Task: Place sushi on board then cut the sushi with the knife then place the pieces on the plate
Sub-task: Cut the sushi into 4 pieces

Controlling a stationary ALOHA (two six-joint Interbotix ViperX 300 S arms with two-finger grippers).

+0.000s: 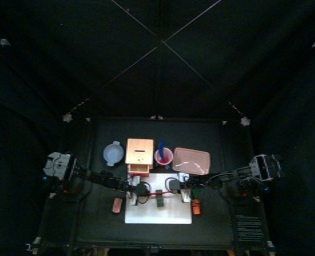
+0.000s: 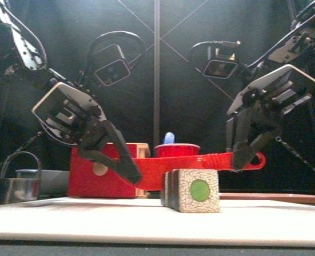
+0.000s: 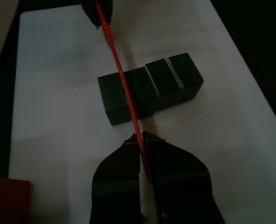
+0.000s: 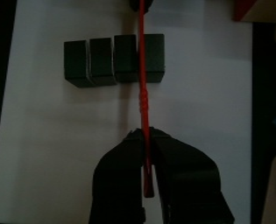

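Both left gripper [image 3: 138,147] and right gripper [image 4: 144,136] clamp the red knife [image 3: 119,79] across the sushi roll [image 2: 193,190] on the white board [image 3: 58,87].

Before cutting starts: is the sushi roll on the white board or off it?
On it: the sushi roll lies wholly on the white board, the red knife over it.

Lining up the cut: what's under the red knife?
The sushi roll, lying on the white board; the red knife crosses its widest piece. The strip beneath the blade is covered, so contact can't be confirmed.
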